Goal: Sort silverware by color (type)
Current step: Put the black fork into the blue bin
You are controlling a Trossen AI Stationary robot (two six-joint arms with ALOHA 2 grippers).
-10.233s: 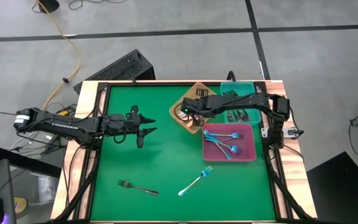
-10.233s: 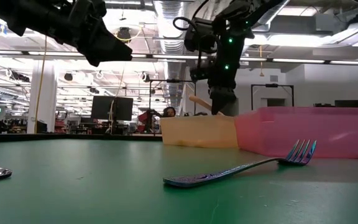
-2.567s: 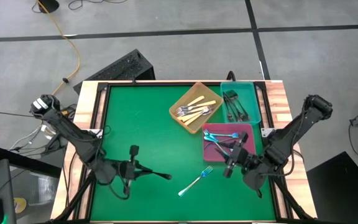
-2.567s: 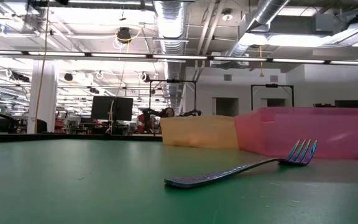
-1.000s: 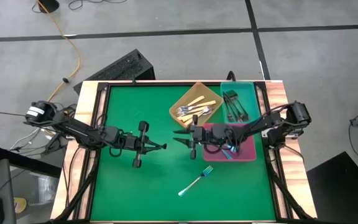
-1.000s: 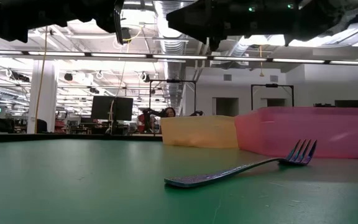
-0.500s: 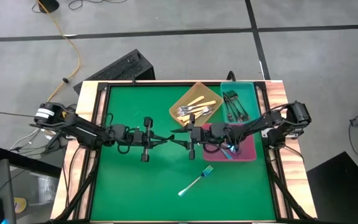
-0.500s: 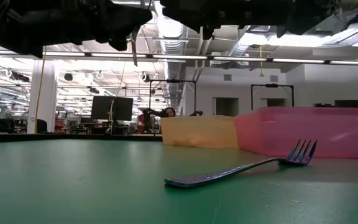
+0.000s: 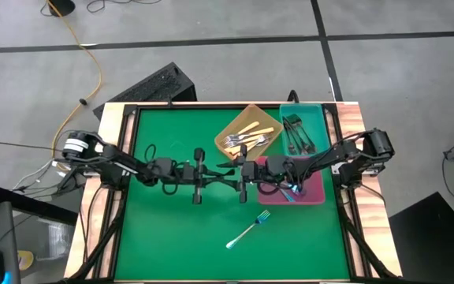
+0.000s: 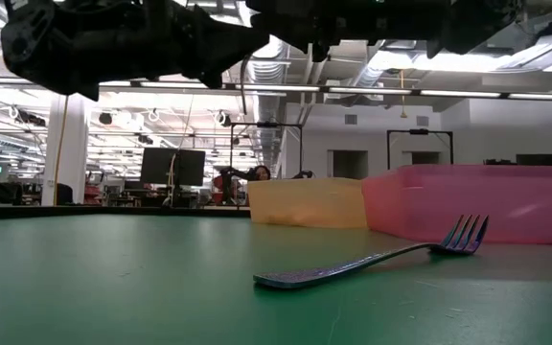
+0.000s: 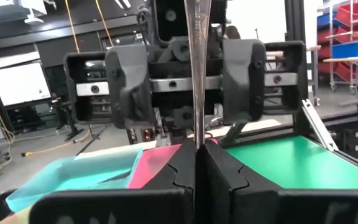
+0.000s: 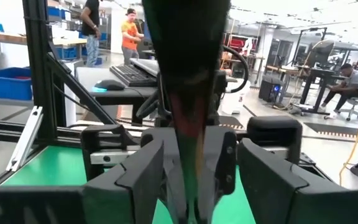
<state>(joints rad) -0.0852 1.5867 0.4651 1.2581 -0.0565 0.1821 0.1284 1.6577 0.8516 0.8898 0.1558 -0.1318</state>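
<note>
High over the middle of the green table, my left gripper [image 9: 213, 175] is shut on a thin black fork [image 11: 197, 74]. My right gripper [image 9: 228, 174] faces it tip to tip and is open. Its two fingers [image 11: 129, 81] stand on either side of the fork and of my left fingertips. I see no touch between the right fingers and the fork. An iridescent blue fork [image 9: 249, 229] lies flat on the table toward the near edge, also in the low view [image 10: 372, 259]. My left gripper pinches a narrow part of the black fork's shaft [image 11: 197, 142] between its two fingers. The fingers come level from the table's left. The fork rises steeply out of the fingertips, clear of the table. I cannot tell which end it holds.
An orange tray [image 9: 237, 151] with cream-handled forks and a teal tray [image 9: 319, 130] with black forks stand at the far right. A pink tray [image 9: 315, 189] with blue forks lies under my right arm. Bare green table stretches along the left and near sides.
My left gripper has carried the black fork toward the table's right edge until it meets my right gripper, and has risen a little. My right arm has risen and come across to meet my left gripper. The blue fork on the table has not moved.
</note>
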